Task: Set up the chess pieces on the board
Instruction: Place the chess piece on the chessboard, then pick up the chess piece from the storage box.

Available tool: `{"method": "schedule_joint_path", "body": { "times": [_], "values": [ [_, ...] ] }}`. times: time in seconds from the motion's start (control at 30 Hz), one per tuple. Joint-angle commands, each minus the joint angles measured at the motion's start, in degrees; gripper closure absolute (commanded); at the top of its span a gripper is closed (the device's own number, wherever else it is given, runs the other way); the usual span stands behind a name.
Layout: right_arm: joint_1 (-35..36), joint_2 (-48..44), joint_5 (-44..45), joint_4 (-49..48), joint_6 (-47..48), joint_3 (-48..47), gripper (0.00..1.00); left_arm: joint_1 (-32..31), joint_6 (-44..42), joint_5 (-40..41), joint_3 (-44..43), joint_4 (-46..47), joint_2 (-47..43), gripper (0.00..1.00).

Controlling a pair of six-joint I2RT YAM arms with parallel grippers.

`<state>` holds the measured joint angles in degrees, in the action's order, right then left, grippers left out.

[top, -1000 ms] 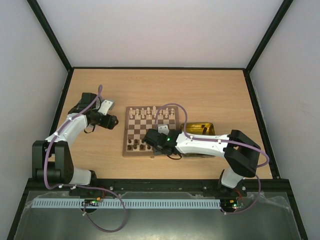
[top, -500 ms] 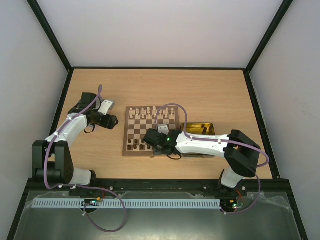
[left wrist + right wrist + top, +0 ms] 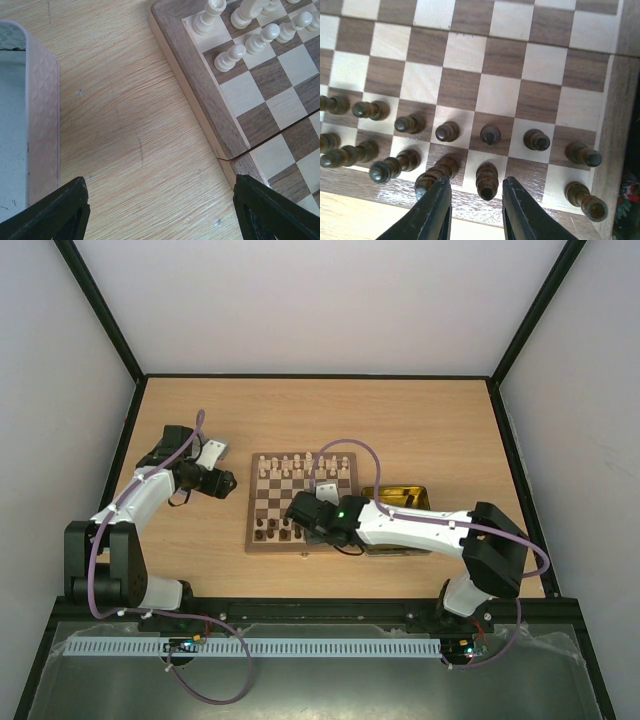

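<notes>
- Chess pieces in dark brown turned wood (image 3: 447, 131) stand upright on the two nearest rows of the square wooden board with light and dark checks (image 3: 497, 95).
- Right gripper (image 3: 476, 202) hangs over the board's near edge. Its black fingers (image 3: 432, 212) are partly open and straddle one dark back-row piece (image 3: 487, 181). A gap shows on the piece's left side, so nothing is gripped.
- The board lies mid-table on the light wooden table (image 3: 125, 125).
- Yellow-lined metal tin (image 3: 405, 497) sits near the board's right side, partly hidden by the right arm.
- Left gripper (image 3: 160, 197) is just left of the board's left rim, above bare table, jaws spread wide and empty.
- Silver patterned tin lid (image 3: 42, 115) lies left of that gripper, apart from the board.
- Pale cream chess pieces (image 3: 230, 57) stand on the farthest rows.
</notes>
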<state>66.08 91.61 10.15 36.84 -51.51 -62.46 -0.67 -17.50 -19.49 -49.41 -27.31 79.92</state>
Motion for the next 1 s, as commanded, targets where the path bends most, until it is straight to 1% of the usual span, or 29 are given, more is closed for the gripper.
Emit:
{"method": "schedule_joint_path", "body": {
  "times": [0.0, 0.17, 0.23, 0.4, 0.47, 0.57, 0.7, 0.87, 0.97],
  "values": [
    [0.2, -2.9, 4.7, 4.3, -0.3, -2.8, 0.72, 0.3, 0.1, -0.5, 0.8, 0.0, -0.1, 0.21],
    [-2.6, -5.7, 9.4, 7.8, 0.0, -3.5, 0.72, 0.3, 0.1, -0.4, 0.8, -0.1, 0.0, 0.21],
    [-6.5, -8.6, 9.5, 7.2, 0.8, -1.1, 0.72, 0.3, 0.1, -0.5, 0.8, 0.0, -0.2, 0.21],
    [-20.1, -16.7, 6.1, 3.9, 4.6, 7.7, 0.70, 0.3, 0.0, -0.5, 0.8, -0.2, -0.5, 0.21],
    [-24.4, -18.1, 5.7, 3.5, 5.8, 9.5, 0.69, 0.3, 0.1, -0.5, 1.0, 0.0, -0.7, 0.21],
    [-30.3, -18.4, 3.8, 1.7, 7.5, 11.9, 0.64, 0.3, 0.1, -0.9, 0.7, -0.1, -0.2, 0.21],
    [-38.5, -17.5, -0.9, -1.9, 10.2, 15.6, 0.64, 0.3, 0.0, -1.0, 0.8, -0.2, -0.7, 0.21],
    [-44.0, -15.4, -3.9, -4.8, 11.2, 17.2, 0.65, 0.3, 0.0, -0.9, 0.9, -0.1, -0.8, 0.21],
    [-45.8, -14.5, -4.9, -6.5, 11.5, 17.9, 0.65, 0.3, 0.0, -1.0, 0.8, -0.1, -0.7, 0.21]
  ]
}}
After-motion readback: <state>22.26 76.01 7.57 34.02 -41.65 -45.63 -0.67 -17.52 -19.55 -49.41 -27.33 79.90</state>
